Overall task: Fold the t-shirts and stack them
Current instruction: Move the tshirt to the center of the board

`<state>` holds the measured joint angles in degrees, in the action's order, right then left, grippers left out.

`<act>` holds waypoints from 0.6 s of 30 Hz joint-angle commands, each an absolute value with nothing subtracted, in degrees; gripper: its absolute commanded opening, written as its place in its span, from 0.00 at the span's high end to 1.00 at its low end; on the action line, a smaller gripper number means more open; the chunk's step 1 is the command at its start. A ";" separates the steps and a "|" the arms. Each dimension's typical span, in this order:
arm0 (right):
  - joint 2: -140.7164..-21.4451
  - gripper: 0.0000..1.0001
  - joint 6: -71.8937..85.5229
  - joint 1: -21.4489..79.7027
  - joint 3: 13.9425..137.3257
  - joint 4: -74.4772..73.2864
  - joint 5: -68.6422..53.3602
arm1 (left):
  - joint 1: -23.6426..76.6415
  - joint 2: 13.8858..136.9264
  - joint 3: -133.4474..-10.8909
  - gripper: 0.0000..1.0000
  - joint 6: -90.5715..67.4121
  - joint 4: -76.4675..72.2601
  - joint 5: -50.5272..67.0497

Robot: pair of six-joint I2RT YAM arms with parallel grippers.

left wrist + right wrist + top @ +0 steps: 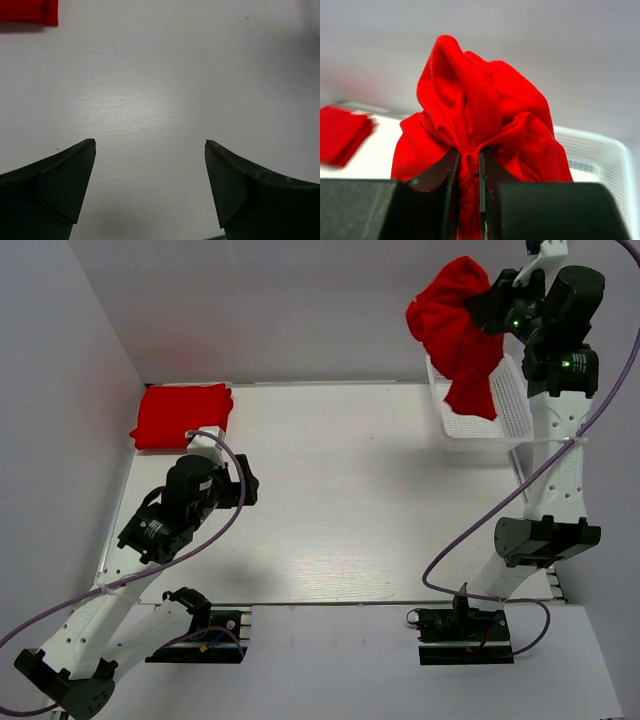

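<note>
A crumpled red t-shirt [457,328] hangs from my right gripper [492,306], held high above the white mesh basket [510,405] at the back right. In the right wrist view the gripper [468,157] is shut on a bunched fold of this shirt [485,105]. A folded red t-shirt [181,415] lies flat at the table's back left corner; its edge shows in the left wrist view [28,12] and it shows blurred in the right wrist view [342,132]. My left gripper [245,485] is open and empty over bare table, its fingertips [85,155] wide apart.
Grey walls close the table on the left, back and right. The basket's rim [605,150] shows below the held shirt. Purple cables loop from both arms near the table's front edge [440,570].
</note>
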<state>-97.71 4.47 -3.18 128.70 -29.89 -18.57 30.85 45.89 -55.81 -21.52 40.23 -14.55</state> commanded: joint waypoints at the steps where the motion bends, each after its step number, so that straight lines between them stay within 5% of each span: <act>1: -94.05 1.00 6.33 -0.10 130.34 -24.35 -26.71 | 30.59 45.79 -54.85 0.00 -23.29 44.38 -15.91; 9: -88.25 1.00 8.88 8.61 117.01 -19.95 -34.46 | 30.59 44.56 -53.09 0.00 -25.83 46.76 -17.48; 18: -85.25 0.96 8.00 18.53 73.41 -12.22 -28.49 | 30.59 43.51 -53.09 0.00 -27.51 49.39 -20.65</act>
<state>-83.90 8.14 15.88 81.71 -14.94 -31.24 30.85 44.53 -53.04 -26.63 48.34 -18.61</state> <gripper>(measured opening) 0.190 0.995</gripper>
